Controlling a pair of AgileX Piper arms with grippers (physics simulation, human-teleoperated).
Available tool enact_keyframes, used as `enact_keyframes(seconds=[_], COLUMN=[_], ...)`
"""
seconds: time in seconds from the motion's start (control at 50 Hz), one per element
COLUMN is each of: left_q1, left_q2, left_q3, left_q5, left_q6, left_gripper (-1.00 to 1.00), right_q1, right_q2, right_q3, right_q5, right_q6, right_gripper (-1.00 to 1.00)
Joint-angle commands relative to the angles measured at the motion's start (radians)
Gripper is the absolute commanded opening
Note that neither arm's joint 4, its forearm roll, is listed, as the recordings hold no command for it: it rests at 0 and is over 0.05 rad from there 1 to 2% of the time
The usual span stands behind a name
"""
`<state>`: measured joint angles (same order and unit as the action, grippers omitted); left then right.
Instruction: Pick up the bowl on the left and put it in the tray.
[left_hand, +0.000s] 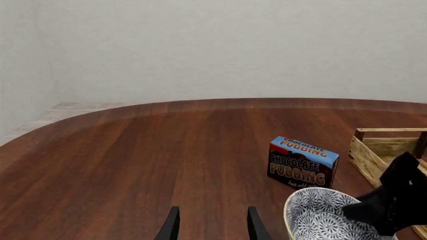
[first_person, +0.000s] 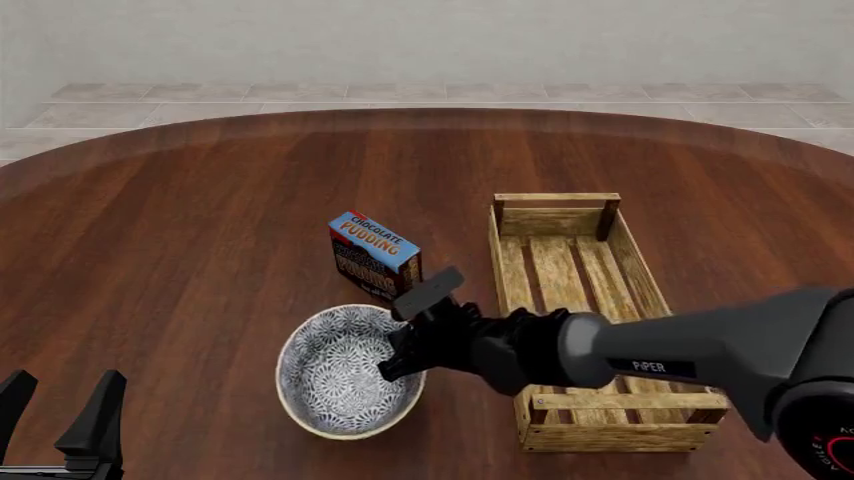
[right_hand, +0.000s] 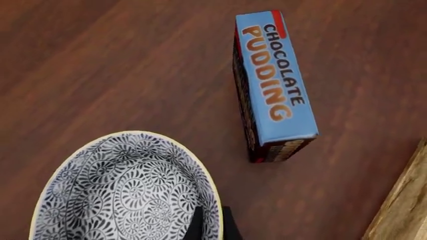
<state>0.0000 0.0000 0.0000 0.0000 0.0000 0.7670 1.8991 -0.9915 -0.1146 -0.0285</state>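
Observation:
The blue-and-white patterned bowl (first_person: 334, 372) is held tilted in my right gripper, left of the tray (first_person: 638, 290), a long crate of light wooden slats. My right gripper (first_person: 399, 362) reaches in from the right to the bowl's right rim. In the right wrist view one dark finger (right_hand: 196, 223) is inside the bowl (right_hand: 127, 192) and the other is outside, closed tight on the cream rim. My left gripper (first_person: 56, 410) stands open and empty at the near left edge, well away from the bowl (left_hand: 320, 217); its fingers (left_hand: 172, 226) are spread apart.
A blue chocolate pudding box (first_person: 374, 254) stands just behind the bowl, left of the tray's far half. The same pudding box (right_hand: 273, 82) lies close beyond the rim in the right wrist view. The right arm's grey link (first_person: 694, 350) crosses above the tray's near end.

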Motion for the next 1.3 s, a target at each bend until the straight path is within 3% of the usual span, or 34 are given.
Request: enact_keyframes(seconds=[0.02, 0.54, 0.86, 1.3], left_q1=[0.0, 0.0, 0.0, 0.0], left_q2=[0.0, 0.0, 0.0, 0.0], left_q3=[0.0, 0.0, 0.0, 0.0], left_q5=[0.0, 0.0, 0.0, 0.0], left_q6=[0.0, 0.0, 0.0, 0.0], left_gripper=[1.0, 1.0, 1.0, 1.0], right_q1=[-0.007, 0.043, 0.058, 0.079], right_q2=[-0.041, -0.084, -0.163, -0.206], right_q3=[0.042, 0.115, 0.138, 0.163], right_q5=[-0.015, -0.06, -0.055, -0.061], right_q6=[0.007, 0.062, 0.04, 0.066], right_gripper=[-1.0, -1.0, -1.0, -1.0])
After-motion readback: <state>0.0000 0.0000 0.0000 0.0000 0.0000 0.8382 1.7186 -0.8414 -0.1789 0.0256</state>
